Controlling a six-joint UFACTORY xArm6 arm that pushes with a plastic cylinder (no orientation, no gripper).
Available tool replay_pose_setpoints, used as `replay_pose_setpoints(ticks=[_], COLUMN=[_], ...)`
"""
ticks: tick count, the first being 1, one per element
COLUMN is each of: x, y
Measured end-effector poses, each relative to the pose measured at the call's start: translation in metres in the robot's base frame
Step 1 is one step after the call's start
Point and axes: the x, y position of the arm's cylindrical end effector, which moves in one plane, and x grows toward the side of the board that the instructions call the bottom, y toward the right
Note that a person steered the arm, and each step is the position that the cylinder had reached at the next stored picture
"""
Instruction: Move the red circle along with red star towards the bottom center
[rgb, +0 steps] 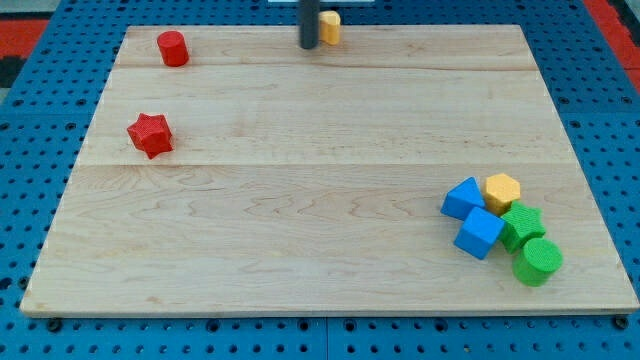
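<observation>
My tip (309, 46) sits at the bench's (300, 200) top edge, touching a yellow block (331, 26); no fingers, no readable writing. Red circle (173, 48) top left, red star (151, 134) below it, apart. Blue triangle, blue cube (464, 198) (480, 233), yellow hexagon (502, 189), green star (522, 223) and green cylinder (537, 261) cluster bottom right

— Underneath everything?
— Pale wooden tabletop (330, 200), made of long planks joined edge to edge, grain running side to side.
— Around it?
— Blue perforated surface (600, 120), dotted with regular rows of holes, showing on all sides. Red patches at the view's top corners.
— Light?
— Even, soft, with faint shadows only.
</observation>
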Motion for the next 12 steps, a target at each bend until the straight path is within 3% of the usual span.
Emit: replay_pose_setpoints(ticks=[1, 2, 3, 6, 8, 9, 10, 12], x=[-0.015, -0.015, -0.015, 0.049, 0.157, 0.185, 0.184, 0.138], y=[-0.058, -0.062, -0.111, -0.157, -0.152, -0.143, -0.153, -0.198])
